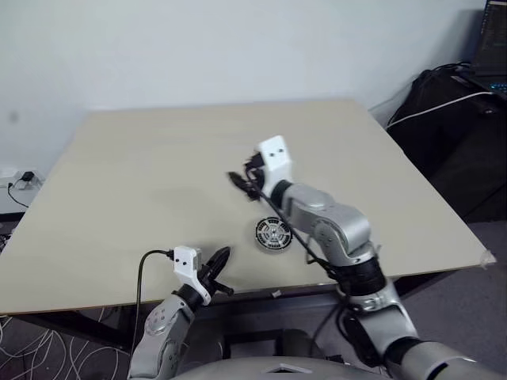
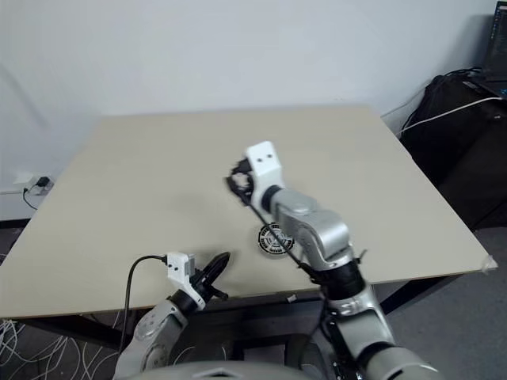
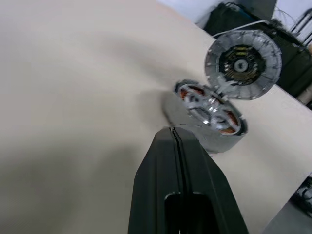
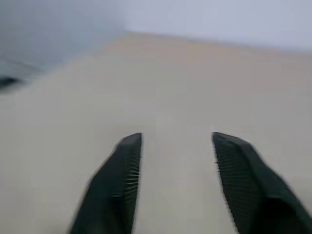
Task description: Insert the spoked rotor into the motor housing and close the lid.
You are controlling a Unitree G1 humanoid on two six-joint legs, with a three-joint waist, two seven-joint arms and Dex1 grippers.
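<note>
A: Left wrist view puts the motor housing (image 3: pixel 207 119) on the table (image 3: pixel 73 97), right of centre, the spoked rotor (image 3: pixel 210 105) already seated inside.

B: And the lid (image 3: pixel 243 57)?

A: Propped at its far edge, dark face showing, probably awaiting closing.

B: Hands?

A: Right gripper (image 4: pixel 178 146), jaws apart and empty, hangs above-left of the housing in the head view; left gripper (image 1: pixel 219 260), closed, lower-left.

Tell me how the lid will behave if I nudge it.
The lid looks propped on edge against the motor housing, so a nudge would probably topple it flat. Being round, it may also roll. It looks like rigid metal, likely slick to grip.
</note>
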